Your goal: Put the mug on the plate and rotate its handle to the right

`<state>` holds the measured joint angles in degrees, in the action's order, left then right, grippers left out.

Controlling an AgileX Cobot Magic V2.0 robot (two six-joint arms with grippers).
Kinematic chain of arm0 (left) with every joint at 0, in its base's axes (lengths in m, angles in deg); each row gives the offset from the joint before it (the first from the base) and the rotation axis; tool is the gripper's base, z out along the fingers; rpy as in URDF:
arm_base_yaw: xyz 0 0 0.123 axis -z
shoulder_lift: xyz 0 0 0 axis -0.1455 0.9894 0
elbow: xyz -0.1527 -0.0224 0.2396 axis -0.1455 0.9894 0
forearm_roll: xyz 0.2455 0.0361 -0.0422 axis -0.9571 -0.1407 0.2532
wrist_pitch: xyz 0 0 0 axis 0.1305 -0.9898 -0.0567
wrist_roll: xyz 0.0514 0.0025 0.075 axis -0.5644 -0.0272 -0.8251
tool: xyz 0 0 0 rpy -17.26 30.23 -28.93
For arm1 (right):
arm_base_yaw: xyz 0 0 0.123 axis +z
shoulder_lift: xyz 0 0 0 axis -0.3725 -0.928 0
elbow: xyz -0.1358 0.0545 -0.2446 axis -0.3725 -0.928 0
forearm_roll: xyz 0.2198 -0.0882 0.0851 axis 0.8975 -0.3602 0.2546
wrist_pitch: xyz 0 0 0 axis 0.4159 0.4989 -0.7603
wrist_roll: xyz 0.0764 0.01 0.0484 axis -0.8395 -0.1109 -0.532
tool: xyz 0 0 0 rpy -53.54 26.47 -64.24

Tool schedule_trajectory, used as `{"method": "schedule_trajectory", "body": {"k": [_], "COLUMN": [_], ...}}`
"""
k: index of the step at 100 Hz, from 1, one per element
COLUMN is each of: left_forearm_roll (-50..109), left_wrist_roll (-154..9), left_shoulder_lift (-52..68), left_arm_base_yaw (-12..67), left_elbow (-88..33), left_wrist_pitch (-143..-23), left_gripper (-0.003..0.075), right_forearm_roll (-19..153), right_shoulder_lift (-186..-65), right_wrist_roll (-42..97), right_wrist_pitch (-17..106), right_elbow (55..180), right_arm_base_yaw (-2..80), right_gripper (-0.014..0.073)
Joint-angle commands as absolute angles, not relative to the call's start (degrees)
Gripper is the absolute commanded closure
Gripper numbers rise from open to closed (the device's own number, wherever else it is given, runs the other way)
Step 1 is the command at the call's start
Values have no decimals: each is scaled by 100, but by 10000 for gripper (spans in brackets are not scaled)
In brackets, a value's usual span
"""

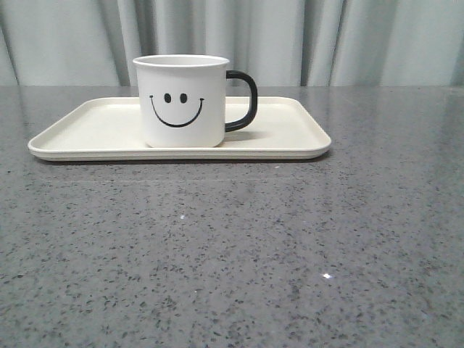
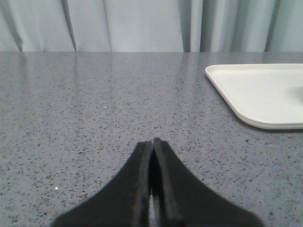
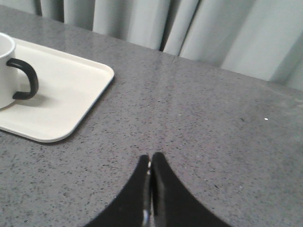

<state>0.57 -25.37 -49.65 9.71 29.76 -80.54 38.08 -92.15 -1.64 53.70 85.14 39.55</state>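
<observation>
On the left side, the left pincer (image 2: 152,142) is pressed together, its two black fingers (image 2: 137,179) meeting with nothing between them; it hangs low over the grey speckled surface (image 1: 232,254), and in its wrist view one short end of the plate (image 2: 258,92) appears, well apart from the fingertips; the pincer itself does not show in the front view; in the front view the plate (image 1: 94,127) lies flat on the surface at about 12 o'clock from the middle of the picture, its long side running across; the mug (image 1: 181,101) stands upright on the plate, a little toward 9 o'clock from the middle of the plate and near its front rim, with its black smiley face turned to the camera; the handle (image 1: 246,101) points toward 3 o'clock, that is to the robot's right, and it throws a soft shadow on the plate beside the mug; further to the right, the right pincer (image 3: 151,158) is also closed tight on nothing, with its fingers touching each other along their length; it is over bare surface, well apart from the plate, and its wrist view shows the handle and a part of the white side of the mug; behind the surface hangs a pale curtain (image 1: 362,36) in folds.
</observation>
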Motion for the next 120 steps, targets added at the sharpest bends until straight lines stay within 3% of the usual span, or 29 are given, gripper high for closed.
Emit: {"method": "schedule_trajectory", "body": {"k": [1, 52, 120], "left_forearm_roll": [56, 56, 56], "left_wrist_roll": [-2532, -2532, -2532], "left_shoulder_lift": [-5138, -5138, -5138], "left_arm_base_yaw": [963, 963, 963], "left_elbow": [3040, 3040, 3040], "left_wrist_pitch": [-7625, -7625, -7625], "left_gripper": [740, 740, 740], "right_forearm_roll": [3676, 4327, 4712], "right_shoulder_lift": [-8739, -6512, -6510], "right_wrist_roll": [-114, -114, -119], "right_wrist_pitch": [4846, 4813, 3444], "right_elbow": [8383, 7030, 5552], "right_arm_base_yaw": [3717, 2752, 2539], "right_gripper": [660, 660, 660]}}
